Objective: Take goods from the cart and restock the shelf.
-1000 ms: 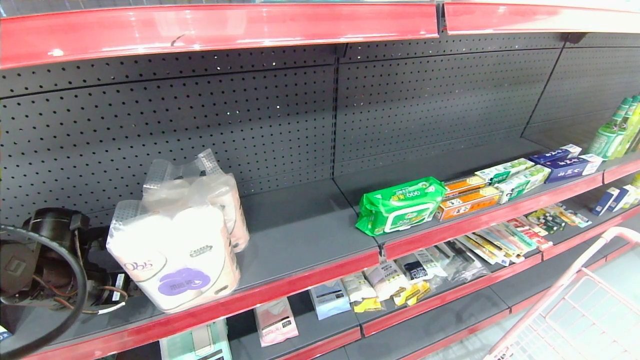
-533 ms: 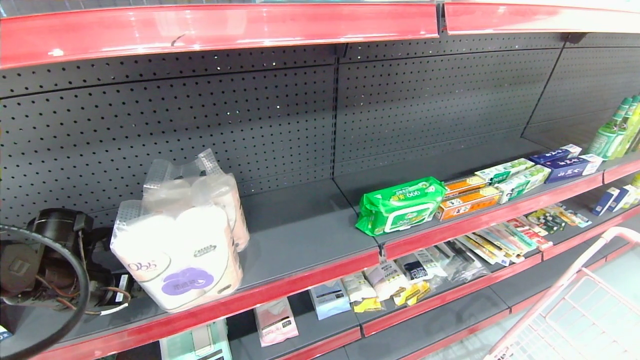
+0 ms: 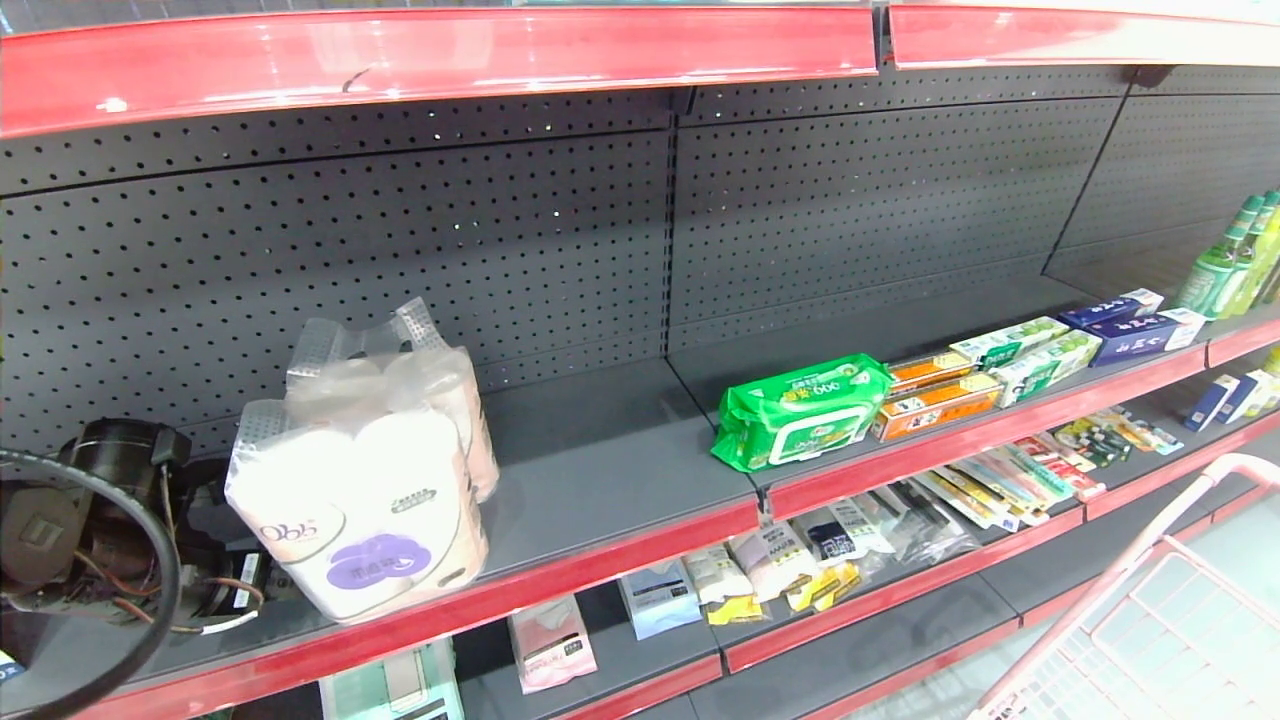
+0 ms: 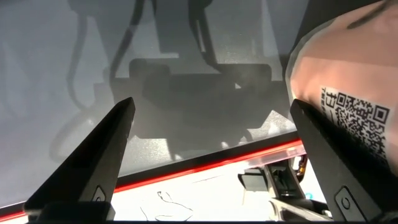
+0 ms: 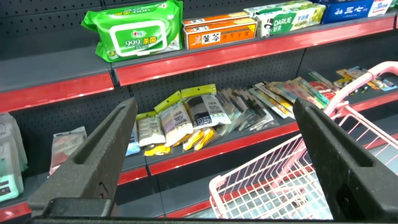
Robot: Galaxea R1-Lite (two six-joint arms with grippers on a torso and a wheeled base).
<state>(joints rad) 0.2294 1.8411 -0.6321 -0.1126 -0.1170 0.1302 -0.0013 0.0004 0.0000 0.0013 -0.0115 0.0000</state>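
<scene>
I log: toilet-roll pack (image 3: pixel 360 500) on shelf (image 3: pixel 600 470), left gripper (image 4: pixel 211 104) beside it, jaws released — right gripper (image 5: pixel 214 102) by cart (image 5: pixel 273 180), jaws likewise spread.

Red-edged grey shelf (image 3: pixel 600 470), green wipes pack (image 3: pixel 800 410), pink cart (image 3: pixel 1160 640)

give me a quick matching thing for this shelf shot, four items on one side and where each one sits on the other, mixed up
Things:
1. toilet roll pack
2. green wipes pack
3. green bottles
4. pink cart

Places:
A. upright at the far right of the head view
B. left part of the shelf, at its front edge
C. lower right, in front of the shelves
D. middle of the shelf, right beside the orange boxes

Pairs: 1-B, 2-D, 3-A, 4-C
</scene>
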